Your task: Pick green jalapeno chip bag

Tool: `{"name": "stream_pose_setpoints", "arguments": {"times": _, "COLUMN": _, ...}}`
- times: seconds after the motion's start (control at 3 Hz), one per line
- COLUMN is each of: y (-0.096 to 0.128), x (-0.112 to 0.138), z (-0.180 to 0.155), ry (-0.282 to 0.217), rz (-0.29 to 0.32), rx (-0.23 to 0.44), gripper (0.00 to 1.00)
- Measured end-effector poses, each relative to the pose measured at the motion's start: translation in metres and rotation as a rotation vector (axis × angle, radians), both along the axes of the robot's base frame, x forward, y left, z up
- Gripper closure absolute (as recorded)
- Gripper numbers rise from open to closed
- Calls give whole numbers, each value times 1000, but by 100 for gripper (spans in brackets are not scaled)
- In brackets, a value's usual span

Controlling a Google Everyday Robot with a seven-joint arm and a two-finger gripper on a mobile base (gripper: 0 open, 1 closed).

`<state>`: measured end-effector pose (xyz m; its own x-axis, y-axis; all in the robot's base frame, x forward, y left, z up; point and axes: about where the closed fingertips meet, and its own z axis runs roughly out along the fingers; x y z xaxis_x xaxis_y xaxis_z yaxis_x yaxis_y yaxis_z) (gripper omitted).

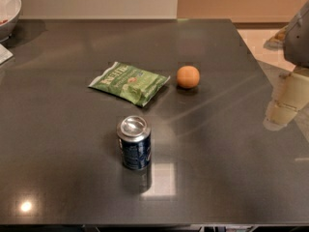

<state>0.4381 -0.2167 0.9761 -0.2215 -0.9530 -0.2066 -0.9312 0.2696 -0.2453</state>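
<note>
The green jalapeno chip bag (129, 82) lies flat on the dark grey table (63, 144), a little behind the table's middle, with its white lettering facing up. My gripper (282, 108) hangs at the right edge of the view over the table's right side, well to the right of the bag and apart from it. It holds nothing that I can see.
An orange ball-shaped fruit (188, 77) sits just to the right of the bag. A dark blue soda can (134, 142) stands upright in front of the bag. A white bowl (8, 8) is at the far left corner. The table's right edge runs under my arm.
</note>
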Motion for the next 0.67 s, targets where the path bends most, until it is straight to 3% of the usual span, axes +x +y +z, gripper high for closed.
{"name": "stream_pose_setpoints", "arguments": {"times": 0.33, "y": 0, "x": 0, "z": 0, "ry": 0, "rz": 0, "rx": 0, "gripper": 0}}
{"name": "stream_pose_setpoints", "arguments": {"times": 0.67, "y": 12, "x": 24, "z": -5, "ry": 13, "rz": 14, "rx": 23, "gripper": 0}}
